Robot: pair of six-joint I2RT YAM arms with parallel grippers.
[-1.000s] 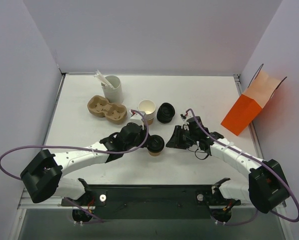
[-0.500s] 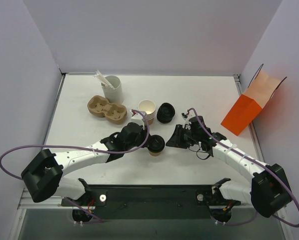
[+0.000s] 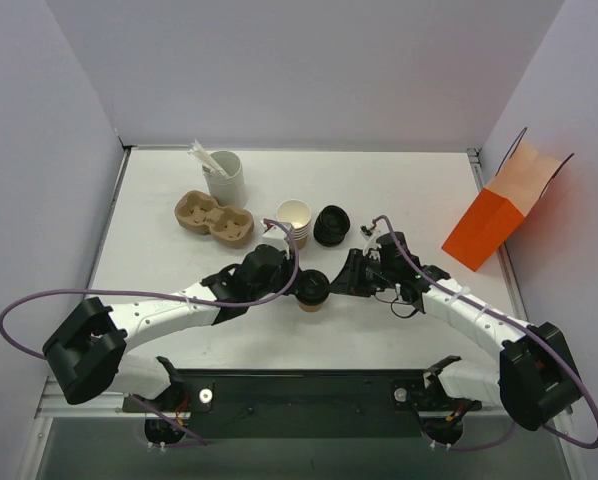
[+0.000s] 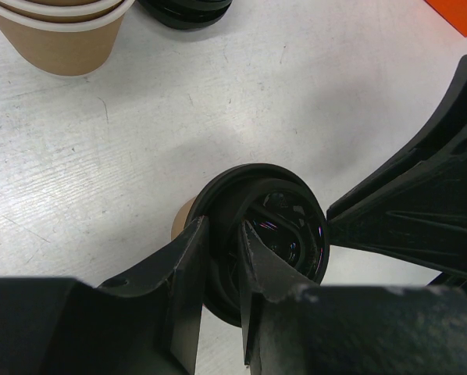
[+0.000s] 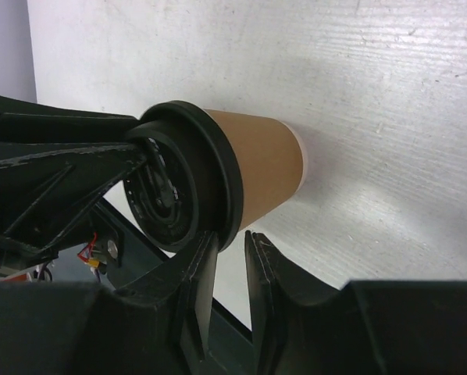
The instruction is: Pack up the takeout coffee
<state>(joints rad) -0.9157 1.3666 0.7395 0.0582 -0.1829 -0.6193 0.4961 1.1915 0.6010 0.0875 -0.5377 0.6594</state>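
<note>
left fingers (image 4: 185, 269): pinching takeout coffee (image 3: 312, 289) lid rim | right fingers (image 5: 274, 273): narrow, beside rim (grip unclear)

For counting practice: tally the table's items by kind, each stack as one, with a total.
Lidded coffee cup: 1
Lidless cup stack: 1
Black lid pile: 1
Cup carrier: 1
Stirrer holder: 1
Orange bag: 1
Total: 6

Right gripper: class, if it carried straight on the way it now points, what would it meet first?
The takeout coffee. The rim of its black lid sits right at the mouth of the right gripper, in line with the narrow gap between the jaws. Whether they already touch is hard to tell.
</note>
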